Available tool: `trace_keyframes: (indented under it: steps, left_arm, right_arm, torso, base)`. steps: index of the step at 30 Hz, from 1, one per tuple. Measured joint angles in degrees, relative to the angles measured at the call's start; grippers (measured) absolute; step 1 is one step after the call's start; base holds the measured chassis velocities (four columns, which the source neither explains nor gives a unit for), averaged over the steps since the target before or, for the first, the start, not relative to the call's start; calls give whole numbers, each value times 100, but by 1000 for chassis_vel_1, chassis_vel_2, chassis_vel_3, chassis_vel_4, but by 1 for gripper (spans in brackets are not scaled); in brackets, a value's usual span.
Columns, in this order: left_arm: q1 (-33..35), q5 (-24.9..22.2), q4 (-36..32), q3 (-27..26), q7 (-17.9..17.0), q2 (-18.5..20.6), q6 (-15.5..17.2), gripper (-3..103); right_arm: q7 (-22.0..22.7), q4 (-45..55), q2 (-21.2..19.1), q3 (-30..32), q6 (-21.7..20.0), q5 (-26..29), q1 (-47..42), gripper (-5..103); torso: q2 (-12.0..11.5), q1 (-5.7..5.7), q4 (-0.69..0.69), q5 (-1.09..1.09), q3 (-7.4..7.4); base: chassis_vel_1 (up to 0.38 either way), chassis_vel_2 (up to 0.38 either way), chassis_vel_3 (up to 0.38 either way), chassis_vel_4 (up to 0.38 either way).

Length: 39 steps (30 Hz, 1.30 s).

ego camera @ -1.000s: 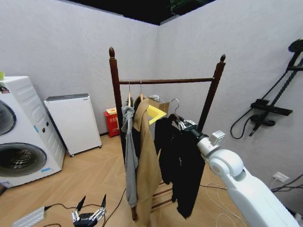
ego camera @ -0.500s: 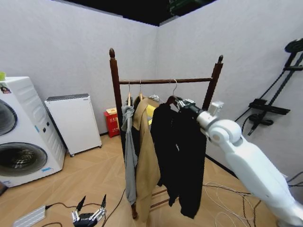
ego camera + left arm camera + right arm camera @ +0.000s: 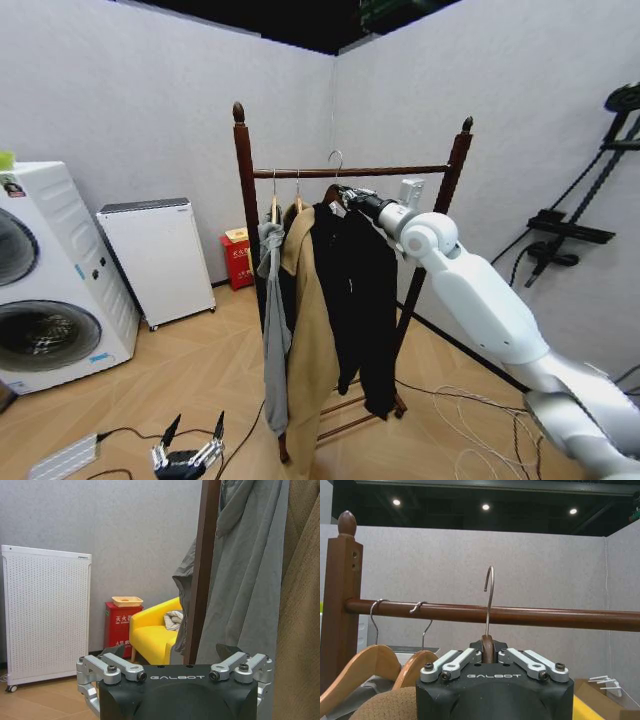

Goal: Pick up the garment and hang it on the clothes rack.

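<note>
Mock-up home laundry corner inside a test studio: plain grey partition walls [image 3: 150, 110] stop short of a dark open ceiling with recessed spotlights [image 3: 485, 507]. Left of the clothes rack [image 3: 243, 190] stand a front-loading washing machine [image 3: 45, 280], a white appliance on castors [image 3: 155, 258] and, nearer the rack, a red fire-extinguisher box [image 3: 235, 257]; a yellow armchair [image 3: 155, 635] sits behind it. Right of the rack, a black shower fitting [image 3: 575, 225] hangs on the wall; cables [image 3: 470, 415] trail across the herringbone wood floor [image 3: 190, 380].
</note>
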Motion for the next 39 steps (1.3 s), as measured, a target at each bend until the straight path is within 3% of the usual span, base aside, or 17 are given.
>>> trace_keyframes:
  steps: [23,29,32,33,34,35,39]
  left_arm:
    - [0,0,0,0,0,0,0,100]
    - [0,0,0,0,0,1,0,100]
    - [0,0,0,0,0,1,0,100]
    - [0,0,0,0,0,0,0,100]
    - [0,0,0,0,0,0,0,100]
    - [0,0,0,0,0,0,0,100]
    - [0,0,0,0,0,0,0,100]
  right_arm:
    - [-219,-515,249,-352,13,-414,7,7]
    - [45,78,168,-19,117,-289,-512,33]
    - [131,385,66,160,121,-254,-774,33]
    - [171,679,-46,335,121,-225,-1013,44]
    - [171,679,-46,335,121,-225,-1013,44]
    - [233,1081,-205,572,134,-192,-1355,56]
    - [541,1929,-584,1069,361,-122,-2355,72]
  torso:
    - [1,-1,-1,0,-1]
    - [1,-1,2,0,-1]
    - [0,-1,1,2,-1]
    - [1,-1,0,2,-1]
    - [1,-1,0,2,-1]
    - [1,-1,-1,1,-1]
    - [1,-1,-2,2,-1]
  base:
    - [0,0,0,0]
    - [0,0,0,0]
    - [0,0,0,0]
    - [0,0,0,0]
    - [0,0,0,0]
    - [0,0,0,0]
    - [0,0,0,0]
